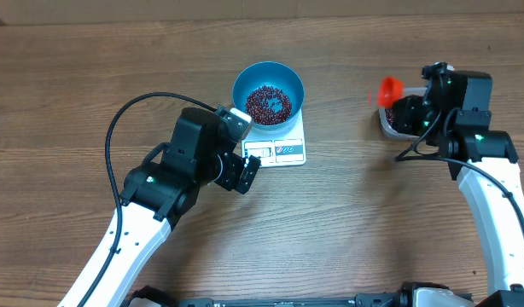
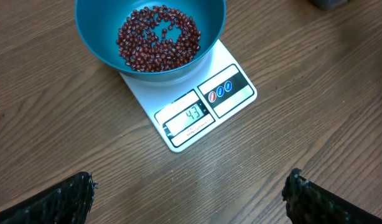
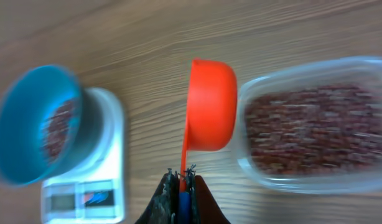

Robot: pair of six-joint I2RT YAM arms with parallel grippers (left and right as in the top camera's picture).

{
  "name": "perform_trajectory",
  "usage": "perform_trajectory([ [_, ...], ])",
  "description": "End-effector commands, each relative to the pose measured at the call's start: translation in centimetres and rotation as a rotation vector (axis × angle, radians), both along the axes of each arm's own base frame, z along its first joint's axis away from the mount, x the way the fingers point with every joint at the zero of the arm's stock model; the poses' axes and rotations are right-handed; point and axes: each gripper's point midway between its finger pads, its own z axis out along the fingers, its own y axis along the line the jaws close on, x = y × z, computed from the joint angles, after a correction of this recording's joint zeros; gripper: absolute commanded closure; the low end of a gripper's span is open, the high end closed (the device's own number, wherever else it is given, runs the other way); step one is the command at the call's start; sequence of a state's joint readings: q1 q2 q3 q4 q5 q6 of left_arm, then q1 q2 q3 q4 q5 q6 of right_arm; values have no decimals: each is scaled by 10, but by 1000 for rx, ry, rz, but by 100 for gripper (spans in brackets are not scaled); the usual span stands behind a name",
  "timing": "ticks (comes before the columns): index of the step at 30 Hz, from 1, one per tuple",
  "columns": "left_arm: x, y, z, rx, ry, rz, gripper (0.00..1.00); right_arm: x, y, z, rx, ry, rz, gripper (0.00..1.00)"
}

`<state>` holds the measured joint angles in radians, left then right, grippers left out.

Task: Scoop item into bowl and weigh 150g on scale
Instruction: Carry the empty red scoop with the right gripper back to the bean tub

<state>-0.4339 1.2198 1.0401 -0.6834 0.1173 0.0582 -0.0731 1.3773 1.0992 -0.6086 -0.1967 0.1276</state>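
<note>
Even soft light, faint shadows. Right wrist view motion-blurred: bowl [image 3: 20,124] and container [image 3: 303,182] smeared. Left wrist view sharp.

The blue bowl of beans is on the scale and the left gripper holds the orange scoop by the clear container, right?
No, the right gripper holds the orange scoop, shut on its handle, as the right wrist view shows; the left gripper is open and empty. The rest stands.
</note>
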Motion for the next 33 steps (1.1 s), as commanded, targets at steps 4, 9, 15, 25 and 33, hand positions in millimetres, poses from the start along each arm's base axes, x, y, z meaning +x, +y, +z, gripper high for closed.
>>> perform_trajectory([
  [4, 0, -1, -1, -11, 9, 3, 1, -4, -59, -8, -241, 44, -236, 96],
  [9, 0, -1, -1, -12, 8, 3, 1, -3, -69, -33, -296, 117, -255, 96],
  [15, 0, -1, -1, -11, 9, 3, 0, -3, -72, -64, -316, 211, -249, 96],
  [25, 0, -1, -1, -12, 8, 3, 1, -2, -84, -67, -423, 221, -216, 96],
  [33, 0, -1, -1, -12, 8, 3, 0, 0, -84, -66, -462, 217, -165, 96],
])
